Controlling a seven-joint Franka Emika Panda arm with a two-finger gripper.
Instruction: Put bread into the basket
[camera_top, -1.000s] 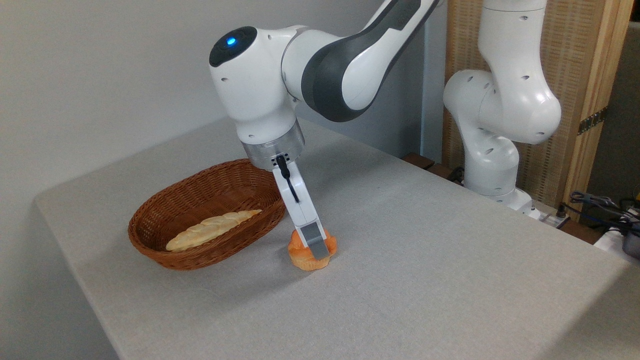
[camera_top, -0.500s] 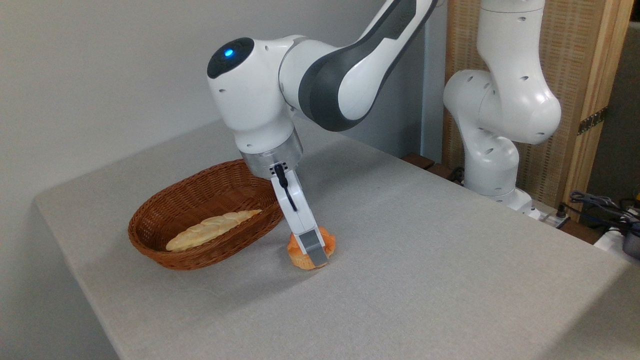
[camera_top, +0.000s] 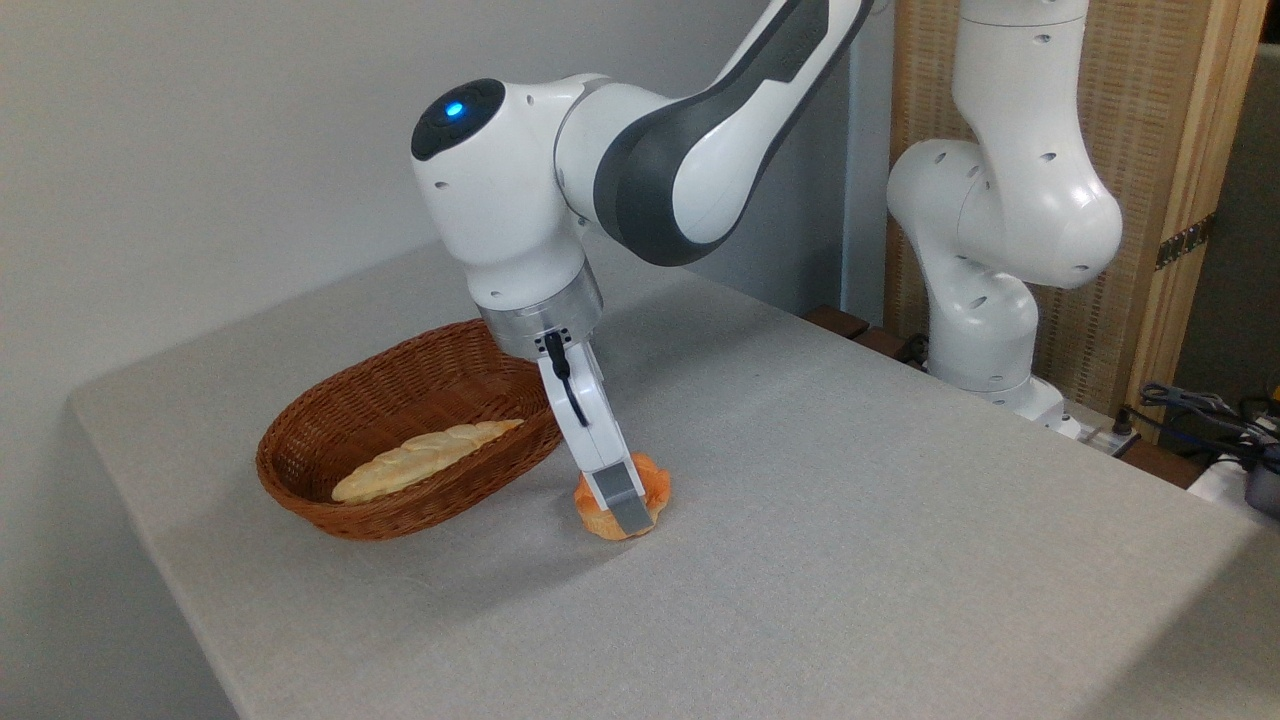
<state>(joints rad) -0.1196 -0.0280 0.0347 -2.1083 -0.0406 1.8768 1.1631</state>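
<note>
Sitting at the table's (camera_top: 900, 560) nine o'clock side, an oval wicker basket (camera_top: 330, 440) holds a long pale braided loaf (camera_top: 425, 458) lying along its floor. Just beside the basket's rim, at its four o'clock, the small orange bun (camera_top: 652, 481) rests on the grey cloth, outside the basket. The white arm's (camera_top: 640, 150) gripper (camera_top: 625, 505) reaches down at a slant from twelve o'clock, one grey fingertip (camera_top: 622, 494) pressed against the bun's near face; the other finger is hidden behind the bun, so whether the fingers are clamped on it cannot be told. At three o'clock, the arm's base (camera_top: 985, 340) stands by a wooden screen (camera_top: 1170, 150), with cables (camera_top: 1200, 410) beyond.
</note>
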